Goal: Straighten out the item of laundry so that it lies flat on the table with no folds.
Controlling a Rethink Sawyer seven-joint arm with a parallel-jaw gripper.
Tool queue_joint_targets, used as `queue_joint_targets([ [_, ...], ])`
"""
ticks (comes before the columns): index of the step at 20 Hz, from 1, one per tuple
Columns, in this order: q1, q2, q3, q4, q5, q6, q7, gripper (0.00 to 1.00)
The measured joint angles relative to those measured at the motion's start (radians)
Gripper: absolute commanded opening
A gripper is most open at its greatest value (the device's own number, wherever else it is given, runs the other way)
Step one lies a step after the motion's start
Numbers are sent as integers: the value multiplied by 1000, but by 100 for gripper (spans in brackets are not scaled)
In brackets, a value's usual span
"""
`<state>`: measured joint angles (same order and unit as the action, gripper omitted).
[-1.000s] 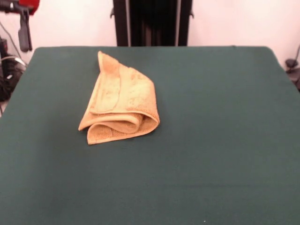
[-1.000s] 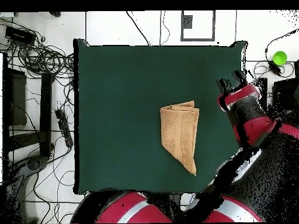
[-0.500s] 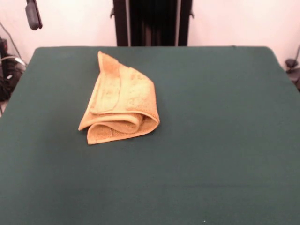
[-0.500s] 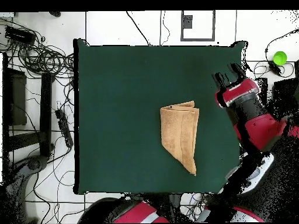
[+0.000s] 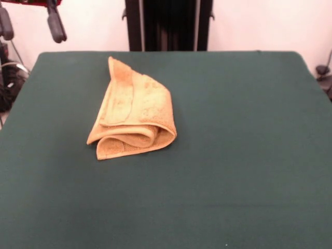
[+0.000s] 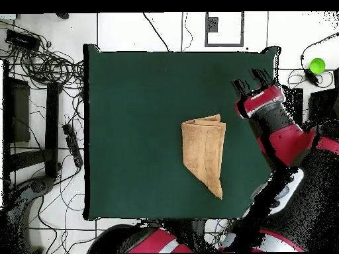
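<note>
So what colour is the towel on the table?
Orange-tan; the folded towel shows best in the front view, against the dark green table.

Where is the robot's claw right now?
In the overhead view the gripper is over the table's upper right part, up and to the right of the folded towel, not touching it. Its fingers are spread apart.

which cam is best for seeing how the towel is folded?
Front view: the towel shows its stacked layers and the rolled, open fold at its near end. The overhead view gives only the outline, a tapered folded shape on the table, with the layers hidden. The hand is clear of it.
</note>
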<state>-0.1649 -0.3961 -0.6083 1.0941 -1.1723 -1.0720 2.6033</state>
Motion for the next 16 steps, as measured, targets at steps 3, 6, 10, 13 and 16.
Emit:
queue_joint_targets([
  [3, 14, 1, 0, 0, -24, 0, 35, 100],
  [6, 33, 4, 0, 0, -65, 0, 80, 100],
  [10, 63, 17, -1, -1, -124, 0, 148, 100],
  [13, 75, 31, -1, -5, -155, 0, 175, 100],
  [16, 92, 56, -7, -14, -204, 0, 201, 100],
])
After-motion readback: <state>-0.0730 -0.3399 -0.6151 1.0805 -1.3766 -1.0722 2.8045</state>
